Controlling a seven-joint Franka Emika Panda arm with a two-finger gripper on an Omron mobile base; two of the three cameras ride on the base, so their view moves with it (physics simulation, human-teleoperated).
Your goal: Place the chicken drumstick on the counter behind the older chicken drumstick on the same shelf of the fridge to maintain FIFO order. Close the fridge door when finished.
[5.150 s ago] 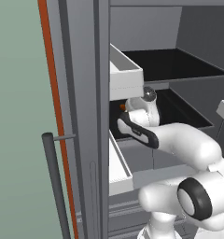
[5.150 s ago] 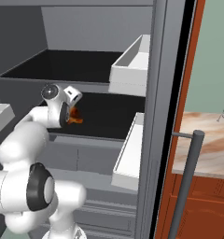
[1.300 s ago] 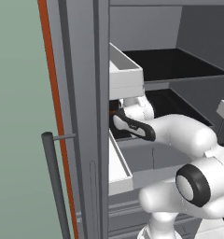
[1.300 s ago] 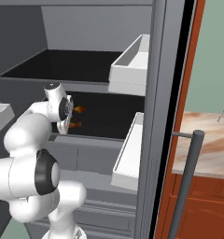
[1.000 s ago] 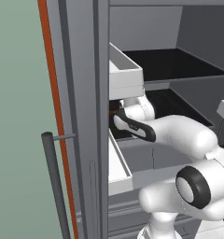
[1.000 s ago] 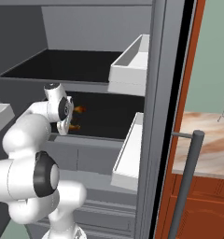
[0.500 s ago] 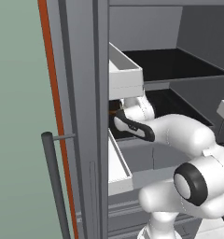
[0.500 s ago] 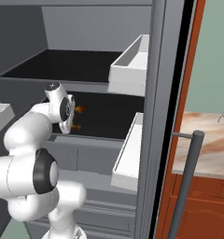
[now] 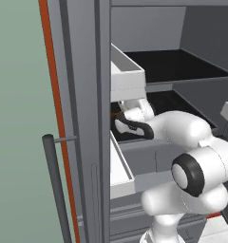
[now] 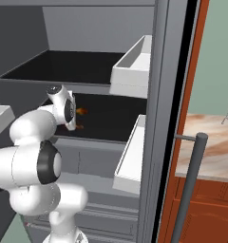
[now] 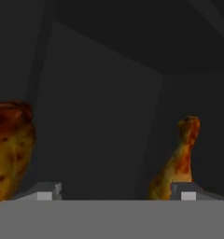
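Seen from the left base view, my arm reaches into the open fridge (image 9: 82, 95) over the lower black shelf (image 9: 182, 102), the wrist just behind the white door bin (image 9: 128, 76). From the right base view, bits of orange chicken drumstick (image 10: 80, 112) show on that shelf right beside my hand. Along the hand view my pincer (image 11: 116, 191) stands wide open around nothing, its fingertips (image 11: 48, 190) far apart, with one chicken drumstick (image 11: 178, 161) by the right tip and a second drumstick (image 11: 9, 149) beyond the left tip
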